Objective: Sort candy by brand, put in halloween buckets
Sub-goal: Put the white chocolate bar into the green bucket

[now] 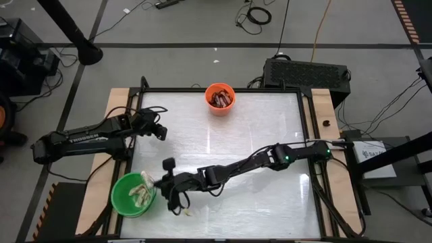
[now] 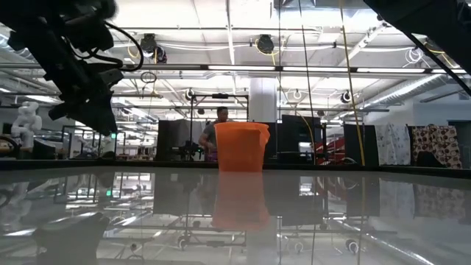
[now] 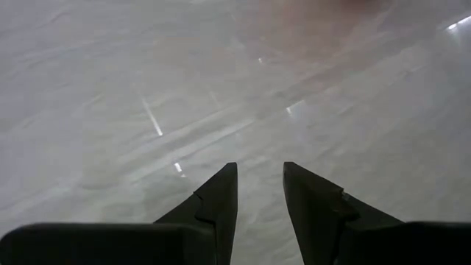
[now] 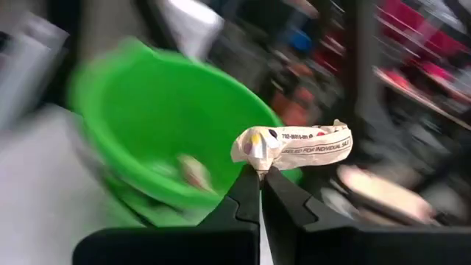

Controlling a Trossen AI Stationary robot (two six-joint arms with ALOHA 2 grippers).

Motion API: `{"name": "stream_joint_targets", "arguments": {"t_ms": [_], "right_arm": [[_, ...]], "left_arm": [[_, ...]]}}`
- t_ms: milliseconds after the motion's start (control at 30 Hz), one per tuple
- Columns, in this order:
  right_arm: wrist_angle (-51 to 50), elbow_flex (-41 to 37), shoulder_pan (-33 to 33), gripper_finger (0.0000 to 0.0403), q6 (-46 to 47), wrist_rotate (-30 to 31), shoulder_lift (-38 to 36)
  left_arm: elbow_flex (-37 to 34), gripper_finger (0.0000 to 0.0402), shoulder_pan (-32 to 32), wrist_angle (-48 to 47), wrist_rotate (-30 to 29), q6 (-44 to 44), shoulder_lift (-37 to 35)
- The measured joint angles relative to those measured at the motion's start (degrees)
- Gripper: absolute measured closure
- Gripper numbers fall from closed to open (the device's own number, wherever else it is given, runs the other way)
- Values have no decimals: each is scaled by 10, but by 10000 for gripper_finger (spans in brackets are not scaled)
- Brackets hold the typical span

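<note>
The right gripper [image 4: 260,177] is at the near left part of the table [image 1: 256,128], right beside the green bucket [image 1: 128,199]. Its two dark fingers are pressed together on a pale candy [image 4: 294,143]. The candy is a small cream piece in a crinkly wrapper with tiny dark print along it and a little yellow spot near the pinched end. It sticks out sideways from the fingertips and hangs just by the bucket's rim.

The green bucket is round and bright. It sits at the near left corner of the table. More pale candies [image 1: 140,194] lie inside it.

The orange bucket [image 1: 220,98] stands at the far edge of the table, well apart from the green one. Dark brown-red candies [image 1: 220,100] fill its middle. In the low view it looks like a tall orange cup [image 2: 241,146], and a person [image 2: 215,132] stands in the room behind it.

One small pale piece [image 1: 187,212] lies on the table near the right gripper, close to the front edge.

The left gripper [image 3: 259,193] waits over the left side of the table. Its fingers are a little apart and hold nothing, with only shiny white table under them
</note>
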Motion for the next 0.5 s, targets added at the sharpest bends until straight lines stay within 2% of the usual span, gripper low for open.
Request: {"name": "stream_joint_targets", "arguments": {"t_ms": [100, 200, 400, 500], "right_arm": [[21, 0, 7, 402, 18, -86, 0], [21, 0, 11, 402, 43, -128, 0], [32, 0, 8, 398, 80, -149, 0], [93, 0, 6, 392, 97, -152, 6]], "left_arm": [[0, 283, 0, 0, 0, 0, 0], [0, 283, 0, 0, 0, 0, 0], [0, 283, 0, 1, 0, -1, 0], [0, 283, 0, 2, -3, -1, 0]]}}
